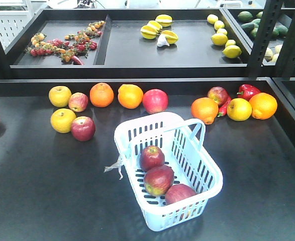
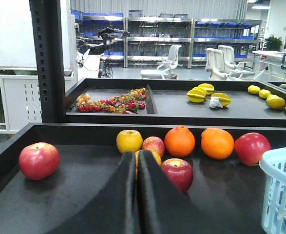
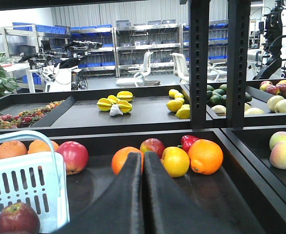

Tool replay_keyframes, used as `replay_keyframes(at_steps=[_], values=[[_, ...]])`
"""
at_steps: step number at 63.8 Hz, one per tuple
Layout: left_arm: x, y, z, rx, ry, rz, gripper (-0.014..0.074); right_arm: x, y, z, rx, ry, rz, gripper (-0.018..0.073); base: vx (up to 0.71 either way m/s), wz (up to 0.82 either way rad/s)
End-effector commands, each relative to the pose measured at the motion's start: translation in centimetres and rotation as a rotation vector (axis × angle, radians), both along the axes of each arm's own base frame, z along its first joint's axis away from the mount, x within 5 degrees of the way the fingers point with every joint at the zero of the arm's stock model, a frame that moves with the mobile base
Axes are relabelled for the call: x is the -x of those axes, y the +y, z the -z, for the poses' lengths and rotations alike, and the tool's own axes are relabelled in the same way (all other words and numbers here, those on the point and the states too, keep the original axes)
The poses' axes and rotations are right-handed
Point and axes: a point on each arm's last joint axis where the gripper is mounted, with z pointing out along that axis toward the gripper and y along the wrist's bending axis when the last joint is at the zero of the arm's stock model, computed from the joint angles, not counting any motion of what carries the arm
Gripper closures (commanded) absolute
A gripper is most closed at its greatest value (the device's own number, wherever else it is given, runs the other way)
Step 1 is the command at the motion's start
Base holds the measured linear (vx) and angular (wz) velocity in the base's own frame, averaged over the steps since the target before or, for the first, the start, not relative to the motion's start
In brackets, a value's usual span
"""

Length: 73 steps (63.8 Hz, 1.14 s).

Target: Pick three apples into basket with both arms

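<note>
Three apples [image 1: 159,175] lie in a row inside the basket [image 1: 207,163], which we see near the front of the tabletop [image 1: 36,191], apart from the fruit along the back edge. Left tool [image 2: 136,163] and right tool [image 3: 143,163]: both pressed together, holding nothing.

Across the middle of the front view runs a row of fruit: a yellow apple [image 1: 60,96], two oranges [image 1: 102,94] and a big red apple [image 1: 155,101] at centre-left. To the right sit another orange [image 1: 204,110], a red pepper [image 1: 248,91] and a yellow apple. In the upper tray lie starfruit [image 1: 159,29], lemons [image 1: 221,36] and, upper left, cherry tomatoes [image 1: 62,44]. White chairs [image 2: 163,62] stand far back.
</note>
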Motion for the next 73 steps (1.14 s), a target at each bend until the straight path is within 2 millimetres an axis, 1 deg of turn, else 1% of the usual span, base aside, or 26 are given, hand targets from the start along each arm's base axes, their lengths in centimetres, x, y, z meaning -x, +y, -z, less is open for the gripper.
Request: replay_keyframes(at_steps=[1, 73], values=[[0.06, 0.02, -0.01, 0.008, -0.070, -0.002, 0.0603, 0.10, 0.05, -0.31, 0.017, -0.078, -0.002, 0.0564, 0.00, 0.00], [0.06, 0.02, -0.01, 0.008, -0.070, -0.002, 0.0603, 0.10, 0.05, -0.31, 0.017, -0.075, -0.002, 0.0564, 0.00, 0.00]])
